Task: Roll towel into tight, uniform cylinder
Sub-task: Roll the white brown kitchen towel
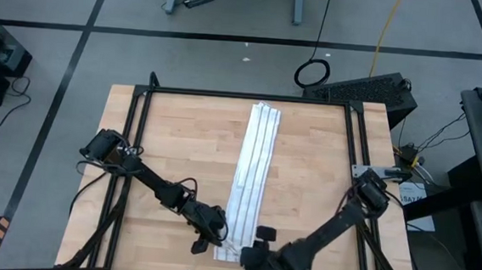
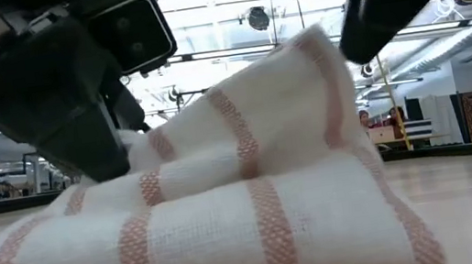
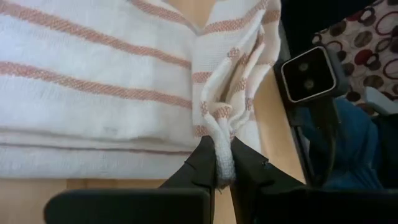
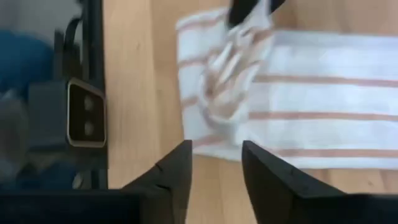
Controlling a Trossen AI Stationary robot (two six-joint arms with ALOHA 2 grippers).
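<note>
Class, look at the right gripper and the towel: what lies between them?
Only bare wooden tabletop: the right wrist view shows the right gripper, fingers apart, just short of the towel edge.

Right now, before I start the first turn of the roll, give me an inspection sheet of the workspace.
Surface: wooden table, black frame around it.
Job's things: towel, folded into a long strip, near end bunched and lifted.
Clutter: nothing seen on the table.
Grippers: left gripper shut on the towel's near corner; right gripper open, just short of the near end, holding nothing.
Cables: cables run along both arms; a coiled cable lies on the floor.
Surroundings: equipment stands around the table.
</note>
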